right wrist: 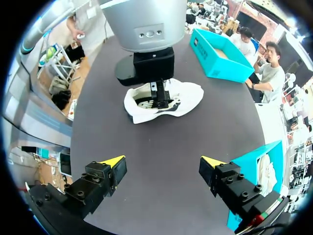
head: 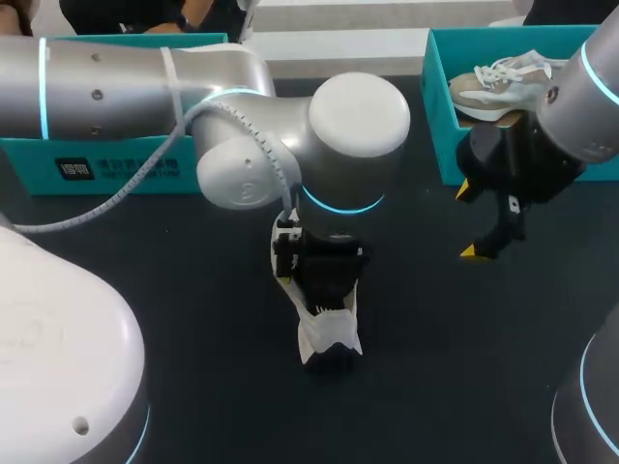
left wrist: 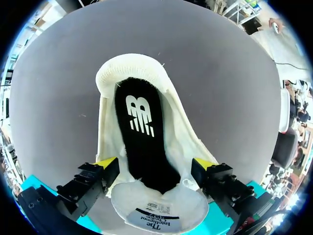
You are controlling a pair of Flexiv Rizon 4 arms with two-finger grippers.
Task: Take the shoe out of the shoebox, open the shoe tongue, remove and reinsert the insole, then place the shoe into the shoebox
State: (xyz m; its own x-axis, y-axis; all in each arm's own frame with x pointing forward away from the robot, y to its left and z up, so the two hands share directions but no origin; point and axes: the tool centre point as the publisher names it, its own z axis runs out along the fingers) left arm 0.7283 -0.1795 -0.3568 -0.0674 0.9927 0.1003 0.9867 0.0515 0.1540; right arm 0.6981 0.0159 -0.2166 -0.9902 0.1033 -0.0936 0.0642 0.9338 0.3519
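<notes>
HEAD: left gripper [head: 319, 278] over the white shoe [head: 331, 338] at table centre, grip cannot be told; right gripper [head: 467, 220] at the shoe's 3 o'clock, spread wide, empty; teal shoebox [head: 437, 116] at 1 o'clock | LEFT WRIST: black insole [left wrist: 144, 142] lies inside shoe, white logo on it; tongue [left wrist: 156, 208] bears a printed label | RIGHT WRIST: shoe at gripper's 12 o'clock, well apart

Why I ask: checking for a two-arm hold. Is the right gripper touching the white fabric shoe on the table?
Apart. The right wrist view shows bare black table between the open right gripper and the white fabric shoe.
</notes>
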